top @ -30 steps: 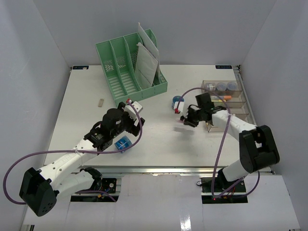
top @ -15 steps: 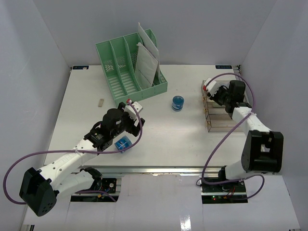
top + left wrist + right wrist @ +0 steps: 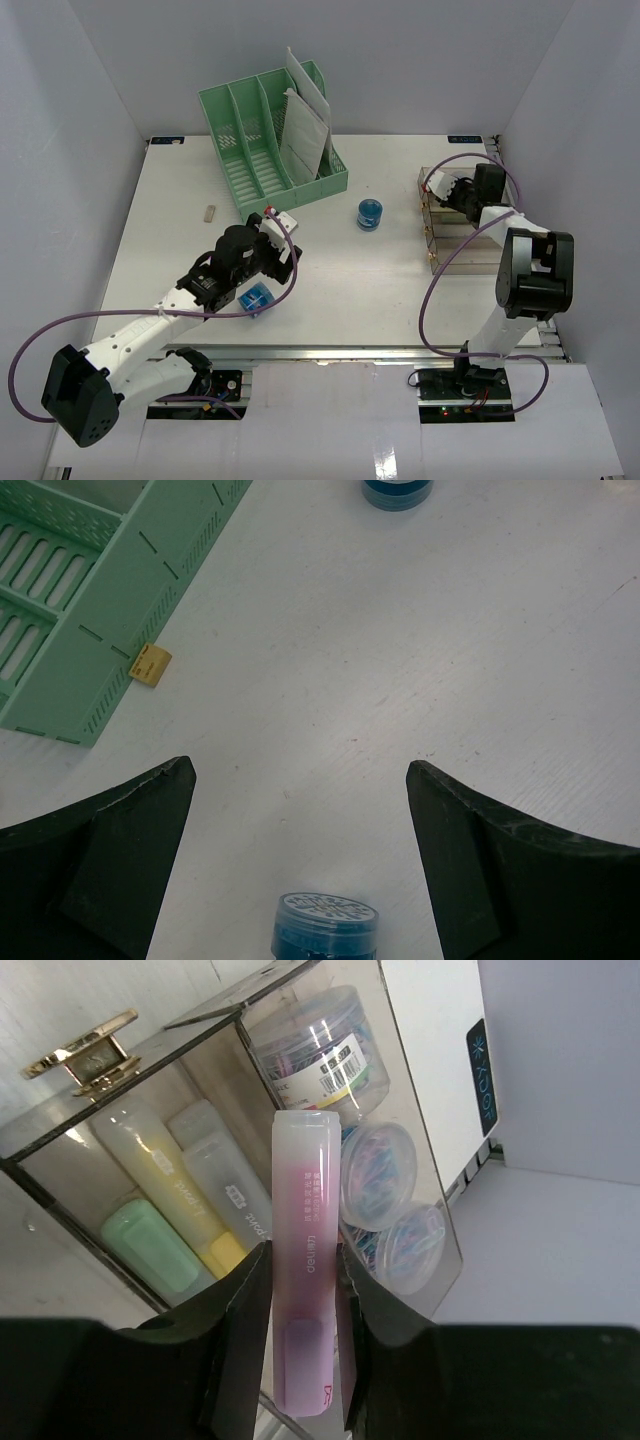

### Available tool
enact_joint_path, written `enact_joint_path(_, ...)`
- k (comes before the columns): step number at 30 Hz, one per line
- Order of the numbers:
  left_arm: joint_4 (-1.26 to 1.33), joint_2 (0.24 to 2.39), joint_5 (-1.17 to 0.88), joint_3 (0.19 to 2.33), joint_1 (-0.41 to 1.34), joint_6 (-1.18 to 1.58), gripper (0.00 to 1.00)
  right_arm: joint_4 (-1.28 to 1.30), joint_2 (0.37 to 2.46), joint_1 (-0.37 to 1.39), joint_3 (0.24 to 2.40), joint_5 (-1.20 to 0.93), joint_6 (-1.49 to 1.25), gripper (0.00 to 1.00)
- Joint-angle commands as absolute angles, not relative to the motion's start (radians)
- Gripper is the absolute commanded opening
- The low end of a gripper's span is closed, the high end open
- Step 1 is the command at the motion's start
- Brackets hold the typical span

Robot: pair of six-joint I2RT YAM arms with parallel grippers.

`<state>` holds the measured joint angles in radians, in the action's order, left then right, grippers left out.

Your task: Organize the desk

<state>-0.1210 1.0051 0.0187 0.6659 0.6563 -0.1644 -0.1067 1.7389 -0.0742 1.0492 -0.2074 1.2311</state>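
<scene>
Tabletop (image 3: 340, 285): large flat white slab lying beneath both arms. Judged rigid, heavy and fixed, with a smooth face that lets items slide. Not graspable; take hold of the loose items on it instead.
File rack: green slotted plastic file rack (image 3: 262, 140) at far left, holding white papers.
Left jaws: spread wide and empty above a small blue round jar (image 3: 326, 923).
Centre: second blue jar (image 3: 370, 213), standing alone.
Right jaws: pinching a pink translucent highlighter (image 3: 305, 1280) mid-barrel, over the clear plastic compartment tray (image 3: 450, 258).
Writing: barrel print resembles "deli". Barcode label on the clear clip tub (image 3: 315, 1045); rest unreadable.
</scene>
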Motion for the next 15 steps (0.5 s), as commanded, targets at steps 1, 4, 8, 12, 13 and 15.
enact_joint_path(1, -0.124, 1.003, 0.009, 0.663, 0.653, -0.166, 0.98, -0.137, 1.754, -0.074, 1.074, -0.204, 1.370, 0.34)
enact_joint_path(4, -0.127, 1.007, 0.008, 0.661, 0.653, -0.166, 0.98, -0.127, 1.774, -0.074, 1.081, -0.200, 1.403, 0.51)
enact_joint_path(8, -0.127, 1.010, 0.007, 0.661, 0.653, -0.165, 0.98, -0.118, 1.780, -0.074, 1.092, -0.199, 1.390, 0.64)
enact_joint_path(12, -0.127, 1.011, 0.006, 0.663, 0.653, -0.161, 0.98, -0.147, 1.737, -0.074, 1.059, -0.237, 1.305, 0.69)
enact_joint_path(13, -0.127, 1.011, 0.006, 0.663, 0.653, -0.160, 0.98, -0.147, 1.717, -0.074, 1.054, -0.258, 1.276, 0.70)
enact_joint_path(15, -0.129, 1.011, 0.002, 0.666, 0.653, -0.158, 0.98, -0.140, 1.673, -0.074, 1.054, -0.296, 1.116, 0.71)
